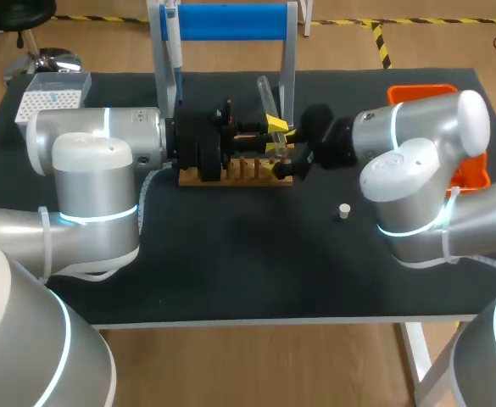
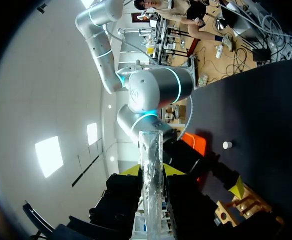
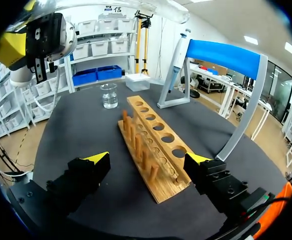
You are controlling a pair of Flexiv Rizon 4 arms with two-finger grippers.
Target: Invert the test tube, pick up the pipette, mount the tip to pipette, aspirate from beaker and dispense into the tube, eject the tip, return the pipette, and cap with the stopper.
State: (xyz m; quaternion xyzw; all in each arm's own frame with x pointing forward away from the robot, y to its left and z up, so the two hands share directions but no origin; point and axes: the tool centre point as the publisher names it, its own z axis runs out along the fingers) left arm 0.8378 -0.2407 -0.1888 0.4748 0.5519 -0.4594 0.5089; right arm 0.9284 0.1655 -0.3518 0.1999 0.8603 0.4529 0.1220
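My left gripper (image 1: 273,136) is shut on a clear test tube (image 1: 269,95), held tilted above the wooden rack (image 1: 231,172). In the left wrist view the test tube (image 2: 150,180) stands between the yellow tips of my left gripper (image 2: 151,171). My right gripper (image 3: 146,165) stands open and empty, low over the near end of the rack (image 3: 153,145); in the head view the right gripper (image 1: 287,154) is at the rack's right end. The pipette (image 1: 173,42) hangs on the blue-topped stand (image 1: 231,21). A beaker (image 3: 109,95) stands beyond the rack. The small white stopper (image 1: 343,210) lies on the mat.
A white tip box (image 1: 52,93) sits at the back left and an orange tray (image 1: 434,91) at the back right, partly behind my right arm. The black mat (image 1: 248,254) covers the table in front of the rack.
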